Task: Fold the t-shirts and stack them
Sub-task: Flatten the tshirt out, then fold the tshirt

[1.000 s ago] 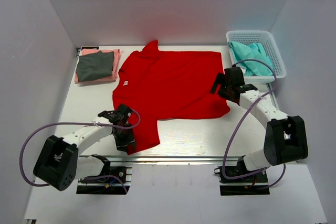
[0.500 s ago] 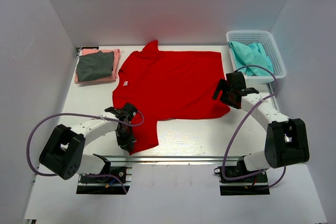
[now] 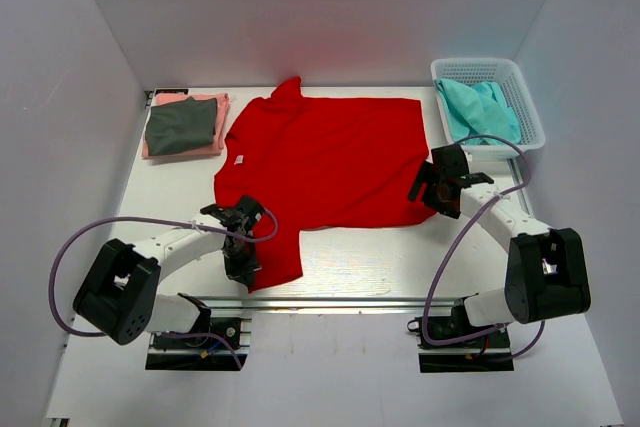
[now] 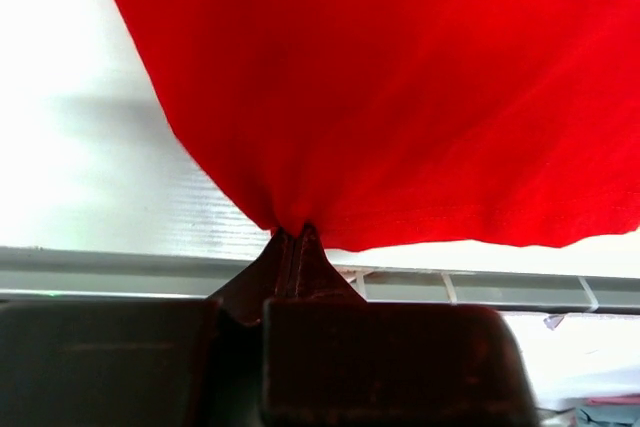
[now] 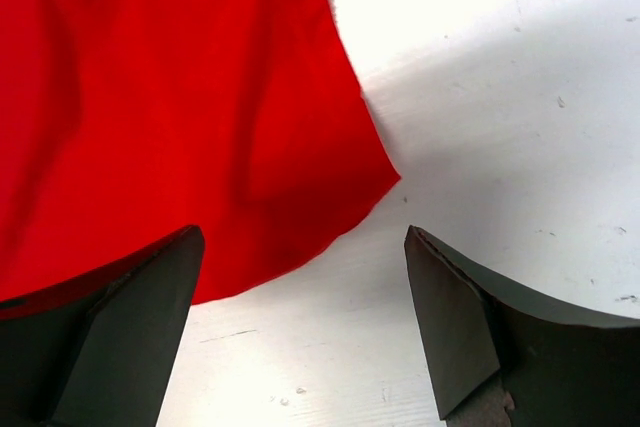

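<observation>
Shirt [image 3: 320, 157]: red, spread flat at centre, unfolded | left gripper [image 4: 290, 243]: clamped tight on near sleeve edge, likely to lift it for a fold | right gripper [image 5: 300, 247]: wide apart, empty, straddling hem corner, apparently lining up its grasp | folded stack [image 3: 182, 125]: far left.

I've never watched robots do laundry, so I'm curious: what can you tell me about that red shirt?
The red t-shirt is plain, soft-looking fabric, spread nearly flat on the white table, its neck and a small white label to the left. One short sleeve points at the back wall. The other reaches the near edge, where the left gripper is shut on it. The right gripper hangs open over the hem's near corner.
</observation>
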